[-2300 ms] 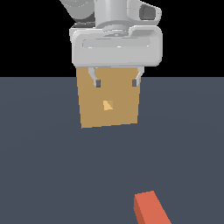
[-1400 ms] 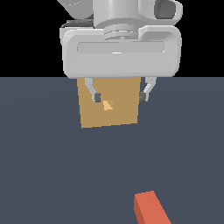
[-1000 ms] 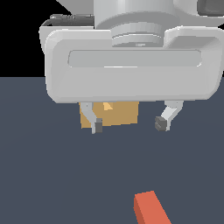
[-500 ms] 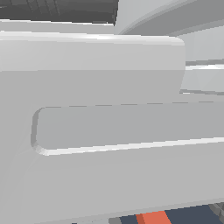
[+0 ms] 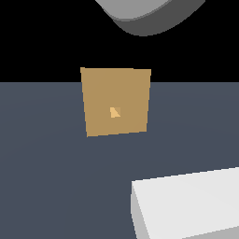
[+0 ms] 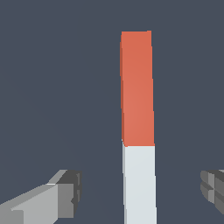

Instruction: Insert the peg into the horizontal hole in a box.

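On the dark counter point(image 6: 52, 87), the claw point(image 6: 139, 192) hangs wide open, empty, its fingers point(image 6: 65, 194) either side of the red-and-white peg point(image 6: 138, 131). The tan box point(image 5: 116, 101) stands well beyond. Closing off-centre could skew the peg, jamming it at the hole point(image 5: 115, 112).
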{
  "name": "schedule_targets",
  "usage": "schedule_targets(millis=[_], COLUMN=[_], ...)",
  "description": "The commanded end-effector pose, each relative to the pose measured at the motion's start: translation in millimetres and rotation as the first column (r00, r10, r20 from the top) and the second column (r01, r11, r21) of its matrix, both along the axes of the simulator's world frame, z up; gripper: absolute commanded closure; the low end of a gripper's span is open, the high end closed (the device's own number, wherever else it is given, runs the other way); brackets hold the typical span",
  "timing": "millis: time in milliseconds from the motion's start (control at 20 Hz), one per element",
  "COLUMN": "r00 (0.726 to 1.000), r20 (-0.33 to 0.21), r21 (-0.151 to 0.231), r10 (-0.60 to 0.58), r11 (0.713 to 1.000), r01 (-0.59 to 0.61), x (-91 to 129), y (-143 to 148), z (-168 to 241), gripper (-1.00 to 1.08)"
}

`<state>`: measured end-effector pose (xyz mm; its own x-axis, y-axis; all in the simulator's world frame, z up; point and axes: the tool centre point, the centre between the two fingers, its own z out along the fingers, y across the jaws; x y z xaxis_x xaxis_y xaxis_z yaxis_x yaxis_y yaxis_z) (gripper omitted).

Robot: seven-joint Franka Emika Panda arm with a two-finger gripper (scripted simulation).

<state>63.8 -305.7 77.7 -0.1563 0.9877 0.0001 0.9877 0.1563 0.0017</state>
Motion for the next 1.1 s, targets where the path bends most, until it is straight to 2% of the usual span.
schedule_targets(millis=[0, 450, 1050], r00=[1.0, 1.0, 1.0], r20=[0.0, -0.001, -0.002], r21=[0.0, 0.0, 0.0], r10=[0.009, 0.024, 0.027], r11=[1.0, 1.0, 1.0], r01=[-0.009, -0.024, -0.027], x=[4, 13, 15], y=[-11, -32, -36], z=[-4, -11, -16], gripper=[-0.92, -0.92, -0.92])
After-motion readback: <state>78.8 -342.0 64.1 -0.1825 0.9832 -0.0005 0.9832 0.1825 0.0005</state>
